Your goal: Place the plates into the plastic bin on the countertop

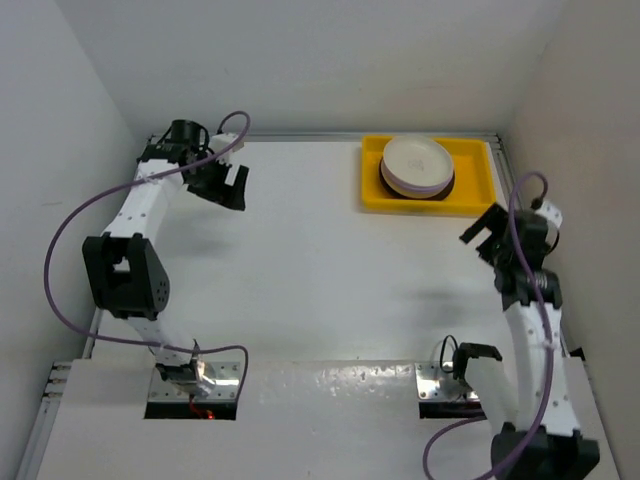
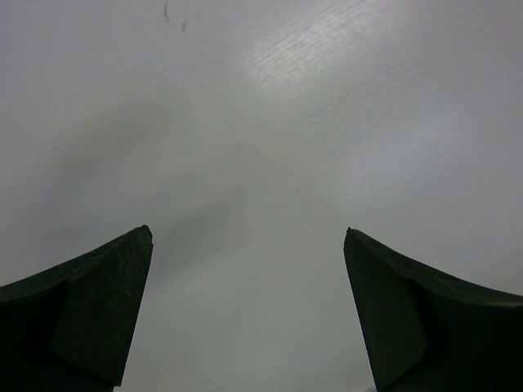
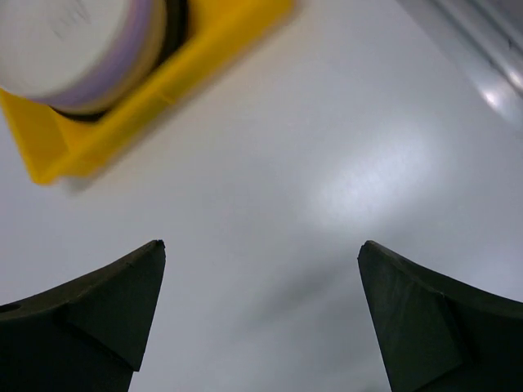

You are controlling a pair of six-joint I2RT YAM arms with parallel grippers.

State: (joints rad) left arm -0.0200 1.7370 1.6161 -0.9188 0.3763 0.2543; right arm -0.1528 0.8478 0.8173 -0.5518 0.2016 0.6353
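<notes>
**Mia:** Where are the plates (image 1: 417,165)?

**Ben:** They are in the bin (image 1: 372,190). They sit in one pile. A white plate is on top. A lilac one is right under it. A dark edge shows at the bottom of the pile.

**Mia:** What does the bin look like?

**Ben:** It is yellow, with low walls. It rests flat on the white countertop (image 1: 320,280).

**Mia:** Where is the right gripper (image 3: 262,243)?

**Ben:** It is near the bin, by the bin's near right corner. It does not touch the bin. Its two fingers stand wide apart. It holds no plate. Only the countertop shows between them.

**Mia:** And the left gripper (image 2: 248,230)?

**Ben:** It is well apart from the bin, off to the bin's left. Its fingers are spread wide too. It holds no plate. Its camera sees just the white top.

**Mia:** What does the right wrist camera see?

**Ben:** It sees one corner of the bin and the side of the pile. That part looks a bit blurry.
</notes>
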